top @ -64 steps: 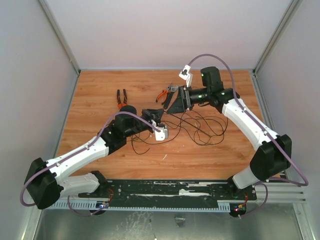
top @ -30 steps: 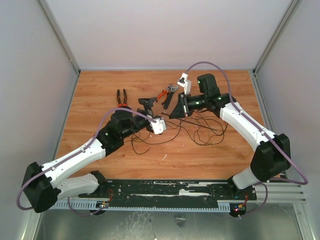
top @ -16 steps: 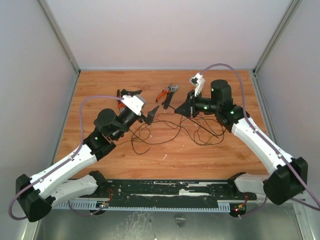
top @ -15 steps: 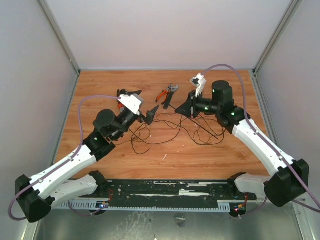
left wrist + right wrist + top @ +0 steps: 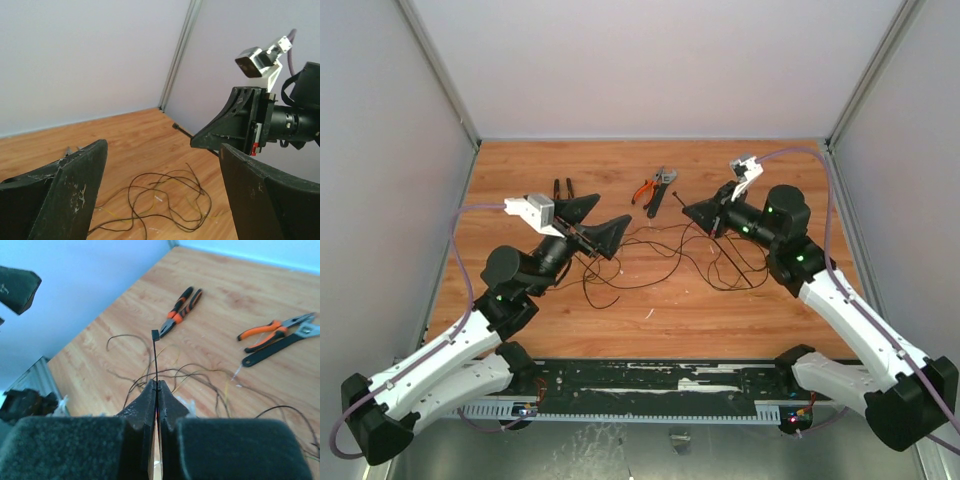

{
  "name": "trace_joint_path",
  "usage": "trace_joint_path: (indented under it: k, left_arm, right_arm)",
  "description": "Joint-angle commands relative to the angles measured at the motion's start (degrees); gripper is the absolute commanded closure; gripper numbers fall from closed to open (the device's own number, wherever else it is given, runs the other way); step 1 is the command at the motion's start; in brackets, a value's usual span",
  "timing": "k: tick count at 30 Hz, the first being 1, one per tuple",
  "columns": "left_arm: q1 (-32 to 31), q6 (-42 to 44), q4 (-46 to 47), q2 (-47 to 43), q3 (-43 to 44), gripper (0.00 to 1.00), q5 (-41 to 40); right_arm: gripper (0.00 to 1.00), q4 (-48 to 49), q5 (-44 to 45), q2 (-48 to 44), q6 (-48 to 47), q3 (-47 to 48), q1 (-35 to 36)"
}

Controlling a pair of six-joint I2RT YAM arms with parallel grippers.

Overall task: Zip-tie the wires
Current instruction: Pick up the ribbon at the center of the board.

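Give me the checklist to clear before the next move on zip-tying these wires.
1. Right gripper shut on the zip tie: ok.
2. Tie's head end free beyond the fingertips: ok.
3. Left gripper open and empty: ok.
4. Wires gathered into a bundle: not ok, they lie in loose loops on the table.
5. Tie looped around the wires: not ok, it is held straight.
6. Tie's tail clear of the tangle: cannot tell.
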Motion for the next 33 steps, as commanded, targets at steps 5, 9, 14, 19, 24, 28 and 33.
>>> trace_joint_path:
  k: [5, 9, 14, 19, 24, 28, 33]
  left_arm:
    - [1.25, -13.3, -9.28, 1.45, 6.92, 0.09, -10.76]
    - [1.3, -16.02, -13.23, 1.65, 9.6, 0.11, -13.34]
    - [1.38, -15.72, -13.64, 1.64, 9.81, 0.11, -12.98]
    - [1.55, -14.9, -11.79, 2.13, 8.33, 0.11, -10.25]
    - [1.78, -14.01, -4.53, 5.14, 7.4, 0.1, 0.04]
    - [1.91, -14.74, 1.29, 8.25, 7.42, 0.1, 6.57]
    - [1.92, -15.86, 10.3, 11.33, 5.79, 0.15, 13.23]
  right_arm:
    - [1.0, 0.18, 25.18, -5.05, -11.14, -1.0, 7.1]
    - [1.0, 1.86, 33.28, -5.56, -15.7, -2.23, 11.39]
    - [1.0, 4.55, 36.77, -5.21, -18.45, -2.84, 14.16]
    - [1.0, 5.92, 39.88, -4.86, -19.56, -3.34, 15.52]
    - [1.0, 10.99, 30.01, -5.65, -9.66, -5.61, 11.03]
    - [1.0, 18.1, 12.57, -6.32, -0.52, -8.25, 1.8]
    - [1.0, 25.74, 4.53, -8.51, 4.11, -11.0, -0.37]
